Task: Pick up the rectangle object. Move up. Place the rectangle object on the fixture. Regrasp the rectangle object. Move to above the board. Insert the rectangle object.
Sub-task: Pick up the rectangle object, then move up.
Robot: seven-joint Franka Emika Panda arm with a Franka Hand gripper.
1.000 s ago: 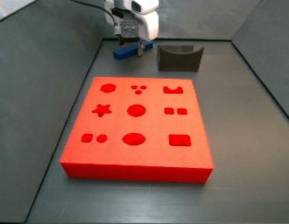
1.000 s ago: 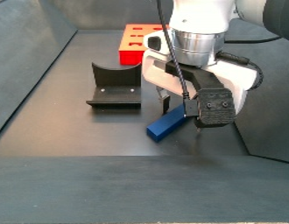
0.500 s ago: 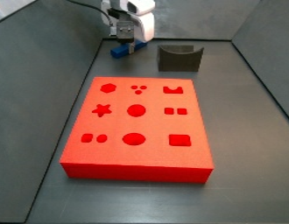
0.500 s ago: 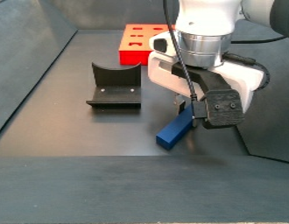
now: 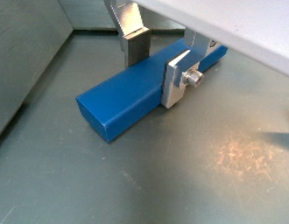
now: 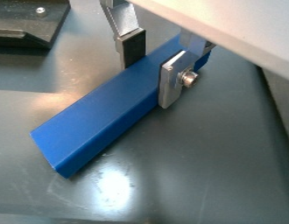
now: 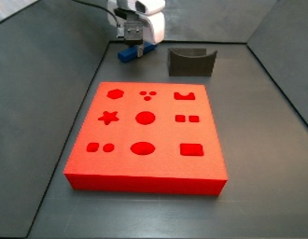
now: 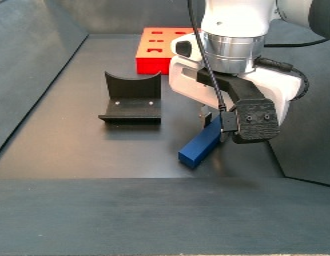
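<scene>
The rectangle object [image 5: 117, 101] is a blue bar lying across the jaws in both wrist views [image 6: 95, 127]. My gripper [image 5: 157, 70] is shut on it near its middle, with a dark-padded finger [image 5: 135, 48] on the far side and a silver finger [image 5: 179, 77] on the near side. In a side view the bar [image 8: 197, 150] lies flat on the floor in the gripper [image 8: 216, 124], at an angle. The dark fixture [image 8: 130, 100] stands apart from it, beside the gripper [image 7: 134, 41]. The red board [image 7: 147, 140] lies nearer the front.
Grey walls [image 7: 45, 56] enclose the floor on the sides and back. A corner of the fixture's base [image 6: 24, 22] shows in a wrist view. A black cable [image 8: 219, 95] hangs along the gripper body.
Over the last second the gripper has closed on the bar, which still lies flat on the floor. Since half a second ago almost nothing has moved.
</scene>
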